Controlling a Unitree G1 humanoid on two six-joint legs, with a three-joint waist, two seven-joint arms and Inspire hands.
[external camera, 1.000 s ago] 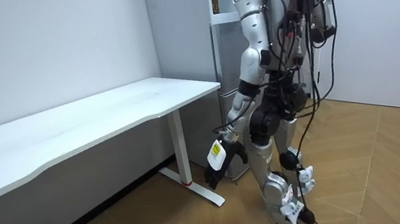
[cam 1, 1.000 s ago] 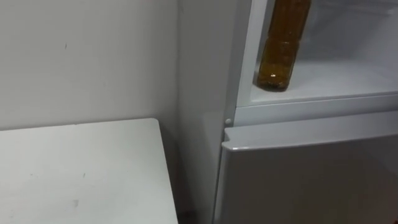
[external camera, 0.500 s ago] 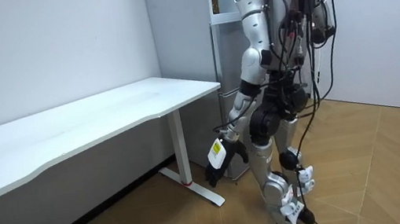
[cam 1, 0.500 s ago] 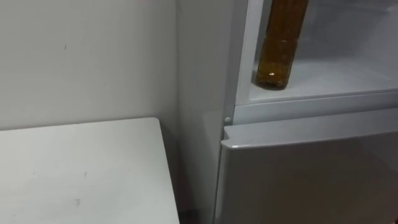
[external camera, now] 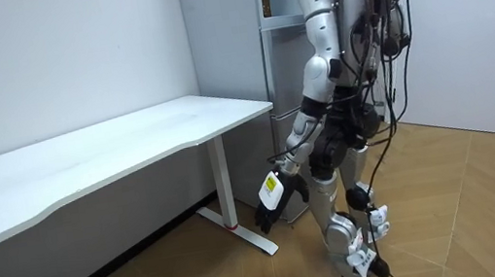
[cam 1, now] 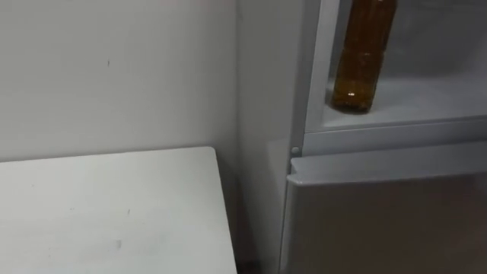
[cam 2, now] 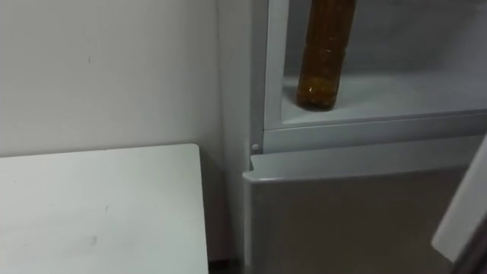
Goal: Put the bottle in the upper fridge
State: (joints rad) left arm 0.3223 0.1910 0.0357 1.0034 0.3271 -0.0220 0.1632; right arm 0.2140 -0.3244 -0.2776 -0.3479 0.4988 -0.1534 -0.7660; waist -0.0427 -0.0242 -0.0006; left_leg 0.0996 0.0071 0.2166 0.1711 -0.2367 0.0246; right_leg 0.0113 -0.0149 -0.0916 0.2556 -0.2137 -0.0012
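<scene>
1. FRIDGE SIDE: The robot stood upright facing the fridge (external camera: pixel 284 84), w/ the white surface (cam 1: pixel 106 217) just to its left.
2. The bottle (cam 1: pixel 364 57), amber-filled, stood upright on the shelf (cam 1: pixel 434 95) of the upper fridge compartment. It was nr the front lip and close beside the left wall. Nothing held it, and its top ran out of frame.
3. The lower door (cam 1: pixel 388 217) was shut beneath the shelf.
4. The left hand (external camera: pixel 272 200) hung low by the thigh, well apart from the fridge. Its fingers were loose and apart, clamped on nothing.
5. Judged from this, placement looked done; prob. only shutting the upper door was left.
6. Risk: a tall, narrow bottle so nr the edge could tip outward if the fridge got jolted, e.g. by a door swung hard.
7. Risk: if its base overhung the lip at all (couldn't tell from here), the door might strike it or fail to seal.
8. Risk: an arm passing close to the opening could clip it, since it sat at the front, not deep inside.
</scene>
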